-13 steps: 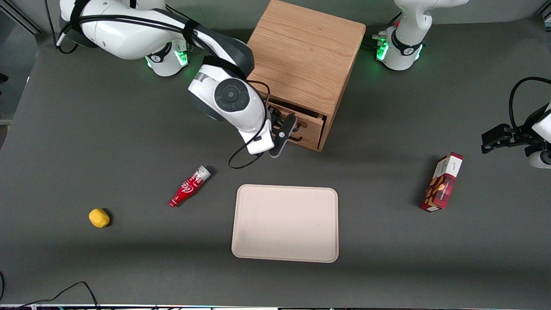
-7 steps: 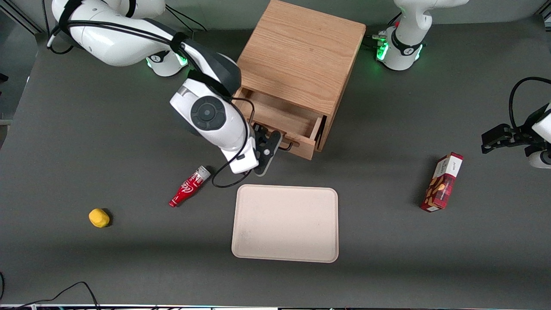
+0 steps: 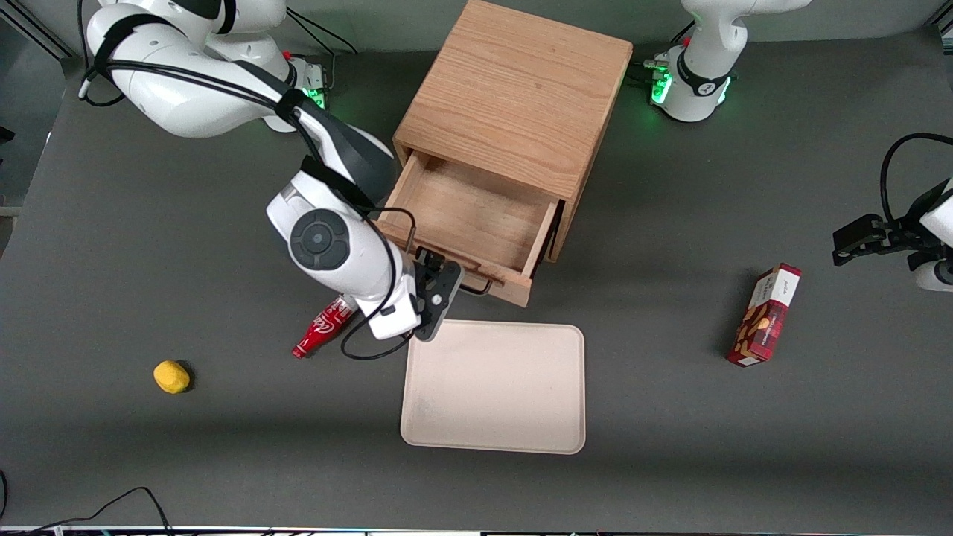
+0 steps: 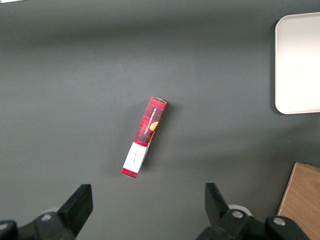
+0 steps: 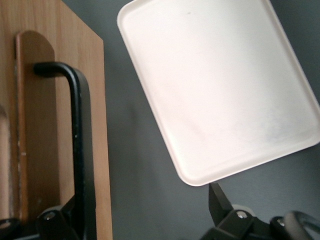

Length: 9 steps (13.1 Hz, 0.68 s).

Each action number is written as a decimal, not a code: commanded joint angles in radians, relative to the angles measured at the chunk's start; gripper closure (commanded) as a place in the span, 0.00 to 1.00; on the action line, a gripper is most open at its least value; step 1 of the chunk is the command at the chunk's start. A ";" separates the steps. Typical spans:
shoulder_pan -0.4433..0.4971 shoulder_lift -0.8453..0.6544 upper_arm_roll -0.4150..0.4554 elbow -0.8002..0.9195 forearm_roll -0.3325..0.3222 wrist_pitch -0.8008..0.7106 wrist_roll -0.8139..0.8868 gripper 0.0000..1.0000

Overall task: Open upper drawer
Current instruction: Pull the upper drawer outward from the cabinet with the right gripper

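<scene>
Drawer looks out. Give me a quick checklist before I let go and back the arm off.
1. upper drawer pulled out, inside showing: ok.
2. gripper at the handle, fingers apart, handle beside one finger: ok.
3. Height over the tray corner beneath the gripper: cannot tell.
4. Red bottle lies well below the wrist, so not in the way of backing off: ok.
5. Lower drawer shut: cannot tell, hidden.

I see the dark grey matte table (image 3: pixel 744 461) carrying a boxy light oak cabinet (image 3: pixel 521 97), a cream rounded rectangular tray (image 3: pixel 495 391) nearer the camera, a small red plastic bottle (image 3: pixel 319 333), a yellow rounded lump (image 3: pixel 171 377), and a red patterned snack box (image 3: pixel 767 316) toward the parked arm's end. The right arm's gripper (image 3: pixel 441 289) hangs above the table between cabinet and tray.
</scene>
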<state>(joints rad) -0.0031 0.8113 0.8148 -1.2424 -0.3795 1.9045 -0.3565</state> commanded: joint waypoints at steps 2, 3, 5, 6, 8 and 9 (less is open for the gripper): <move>0.009 0.043 -0.034 0.089 0.008 -0.005 -0.061 0.00; 0.009 0.057 -0.034 0.107 0.010 -0.005 -0.067 0.00; 0.009 0.065 -0.036 0.120 0.030 -0.005 -0.067 0.00; 0.009 0.065 -0.040 0.129 0.053 -0.005 -0.067 0.00; 0.009 0.065 -0.054 0.146 0.076 -0.010 -0.074 0.00; 0.009 0.065 -0.054 0.147 0.076 -0.007 -0.097 0.00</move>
<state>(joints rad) -0.0059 0.8550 0.7684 -1.1441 -0.3315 1.9045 -0.4017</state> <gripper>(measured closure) 0.000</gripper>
